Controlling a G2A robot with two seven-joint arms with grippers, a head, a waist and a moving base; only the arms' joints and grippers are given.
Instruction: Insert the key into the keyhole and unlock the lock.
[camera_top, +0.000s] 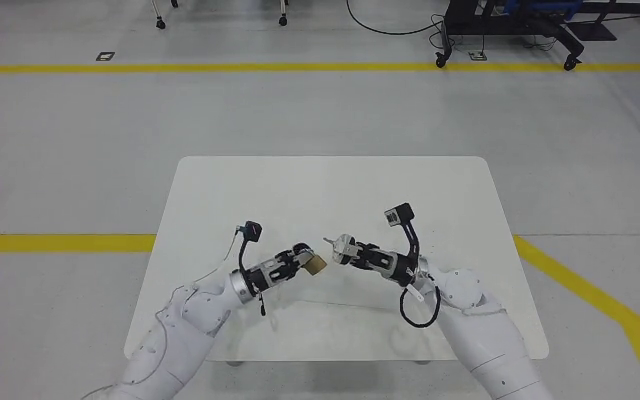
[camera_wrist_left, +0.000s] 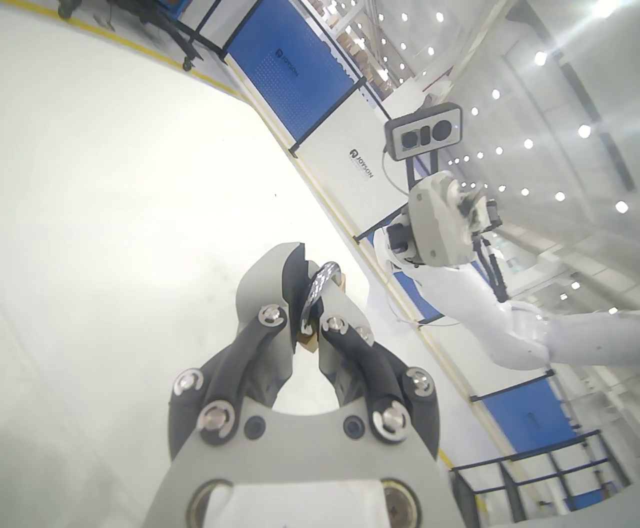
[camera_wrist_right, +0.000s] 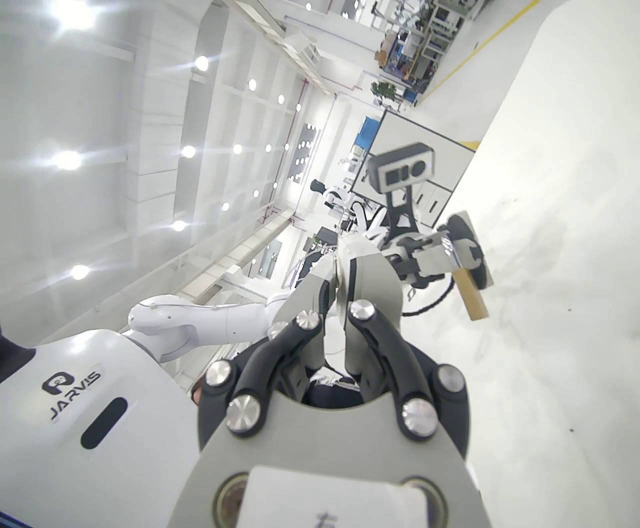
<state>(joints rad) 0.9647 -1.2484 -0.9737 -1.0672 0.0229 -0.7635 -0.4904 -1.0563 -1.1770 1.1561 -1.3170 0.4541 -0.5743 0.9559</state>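
Lock (camera_wrist_right: 472, 296), seemingly rigid, weighty brass, is pinched at its shackle (camera_wrist_left: 325, 274) by the left hand (camera_wrist_left: 312, 290); the right hand (camera_wrist_right: 342, 272) pinches the thin, probably slippery key (camera_top: 329, 241).

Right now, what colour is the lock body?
The lock is brass-yellow; clearest in the right wrist view.

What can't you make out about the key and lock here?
- Key: tiny in the top view; in the right wrist view the jaws of the right gripper hide it.
- Keyhole: the jaws of the left gripper cover most of the lock in the left wrist view; too small elsewhere.
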